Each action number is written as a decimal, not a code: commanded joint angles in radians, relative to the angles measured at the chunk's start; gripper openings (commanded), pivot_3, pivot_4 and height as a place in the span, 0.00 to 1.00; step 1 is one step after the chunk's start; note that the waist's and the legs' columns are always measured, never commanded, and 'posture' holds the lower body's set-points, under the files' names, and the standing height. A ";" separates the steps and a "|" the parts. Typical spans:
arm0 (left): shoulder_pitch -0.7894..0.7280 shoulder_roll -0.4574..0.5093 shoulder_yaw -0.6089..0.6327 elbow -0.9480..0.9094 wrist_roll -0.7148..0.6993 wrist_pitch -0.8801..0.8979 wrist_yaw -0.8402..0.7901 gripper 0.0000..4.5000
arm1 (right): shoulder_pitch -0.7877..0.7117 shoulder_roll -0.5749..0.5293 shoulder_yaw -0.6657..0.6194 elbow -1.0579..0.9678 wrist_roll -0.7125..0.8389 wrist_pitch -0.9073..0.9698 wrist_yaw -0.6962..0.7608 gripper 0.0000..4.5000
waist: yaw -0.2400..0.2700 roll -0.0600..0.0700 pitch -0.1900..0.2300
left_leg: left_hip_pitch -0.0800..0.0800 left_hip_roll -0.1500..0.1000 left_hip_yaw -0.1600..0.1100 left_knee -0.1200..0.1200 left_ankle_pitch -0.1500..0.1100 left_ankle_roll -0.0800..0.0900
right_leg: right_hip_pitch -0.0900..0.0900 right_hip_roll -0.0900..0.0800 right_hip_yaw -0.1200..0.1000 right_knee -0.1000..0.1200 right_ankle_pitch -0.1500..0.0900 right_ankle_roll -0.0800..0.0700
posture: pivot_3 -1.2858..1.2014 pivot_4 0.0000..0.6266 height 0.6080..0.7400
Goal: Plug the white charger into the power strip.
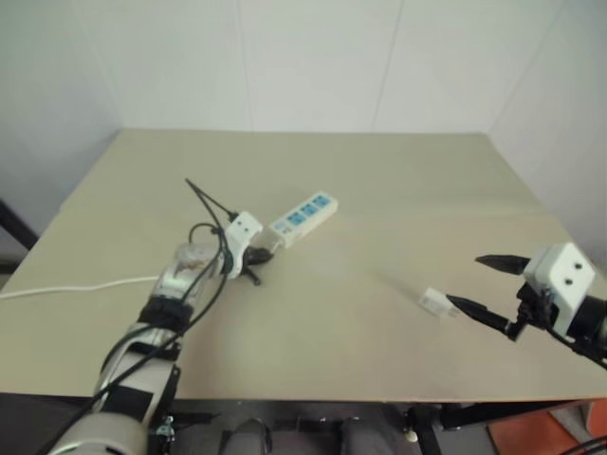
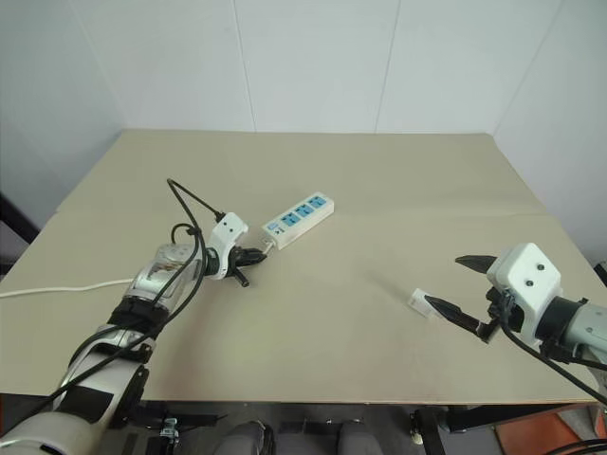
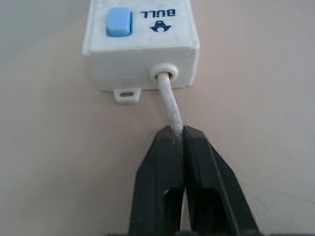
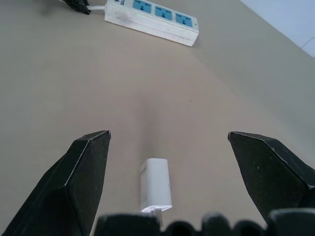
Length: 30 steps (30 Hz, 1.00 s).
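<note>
The power strip (image 1: 303,216) lies slantwise on the tan table (image 1: 398,171), its blue socket faces up. At its switch end, my left gripper (image 3: 178,132) is shut on the strip's thin white cord (image 3: 169,101), a short way from the housing (image 3: 140,44). The white charger (image 1: 435,301) lies flat on the table's right side, well apart from the strip. My right gripper (image 1: 465,281) is open well above the table near the charger (image 4: 156,191), neither finger touching it.
The cord (image 1: 85,284) trails off over the table's left edge. A black cable (image 1: 204,204) loops above my left wrist. White walls stand behind the table, and its front edge is close below both arms.
</note>
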 commanded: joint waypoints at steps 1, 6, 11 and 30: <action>0.195 0.105 0.010 -0.206 -0.078 -0.138 -0.224 0.00 | -0.013 -0.007 -0.021 -0.019 0.021 -0.006 -0.004 1.00 | -0.016 0.001 0.000 | 0.000 0.000 0.000 -0.001 0.000 0.000 | 0.000 0.000 0.000 0.000 0.000 0.000 | 0.52 0.24 1.00; 0.479 0.284 0.086 -0.462 -0.164 -0.259 -0.382 0.07 | -0.020 -0.017 -0.008 -0.006 0.024 -0.011 0.008 1.00 | -0.015 0.001 0.000 | 0.003 0.003 0.002 -0.008 0.000 -0.001 | -0.002 0.000 0.001 0.000 0.003 -0.010 | 0.52 0.24 1.00; 0.580 0.358 0.172 -0.503 -0.218 -0.248 -0.394 0.41 | -0.045 -0.026 0.017 0.011 0.026 -0.013 0.021 1.00 | 0.002 0.001 0.000 | 0.004 0.004 0.003 -0.007 0.000 -0.001 | -0.001 0.000 -0.001 0.001 -0.003 -0.005 | 0.52 0.24 1.00; 0.406 0.057 0.087 -0.441 -0.241 -0.411 -0.396 0.98 | -0.070 -0.022 0.042 -0.011 0.039 -0.001 0.016 1.00 | 0.012 0.000 0.001 | -0.003 0.004 0.005 -0.006 0.000 0.000 | -0.002 0.000 -0.001 -0.007 0.003 -0.007 | 0.52 0.24 1.00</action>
